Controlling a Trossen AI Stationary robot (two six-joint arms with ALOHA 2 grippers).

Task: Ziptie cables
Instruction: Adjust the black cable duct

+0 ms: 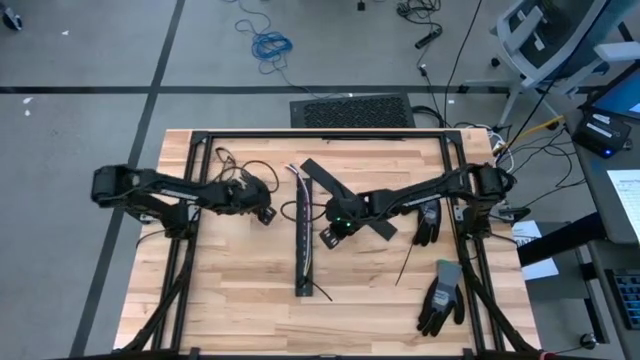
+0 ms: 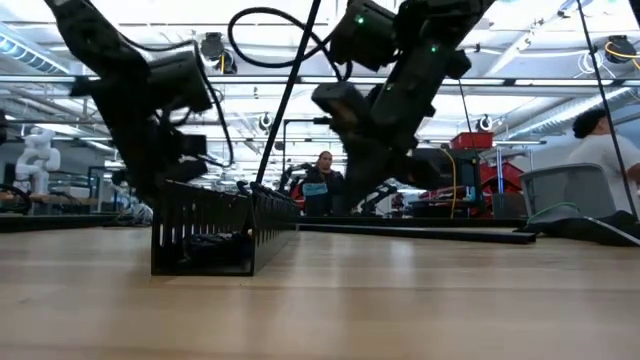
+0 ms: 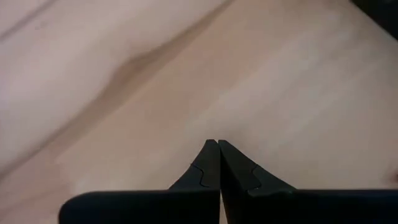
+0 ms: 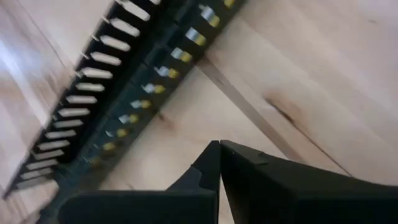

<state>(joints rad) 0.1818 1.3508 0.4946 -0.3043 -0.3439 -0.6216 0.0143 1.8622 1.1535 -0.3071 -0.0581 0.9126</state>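
I can read no text, label, brand or number anywhere in these views. Nothing on my table or in the room behind it carries legible writing.

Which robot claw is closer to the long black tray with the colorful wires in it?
The right gripper. It sits shut right beside the long black tray, while the left gripper, also shut, is farther off on the tray's other side.

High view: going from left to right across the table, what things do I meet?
left gripper → slotted black cable duct → right gripper → thin black zip-tie strip → grey and black glove
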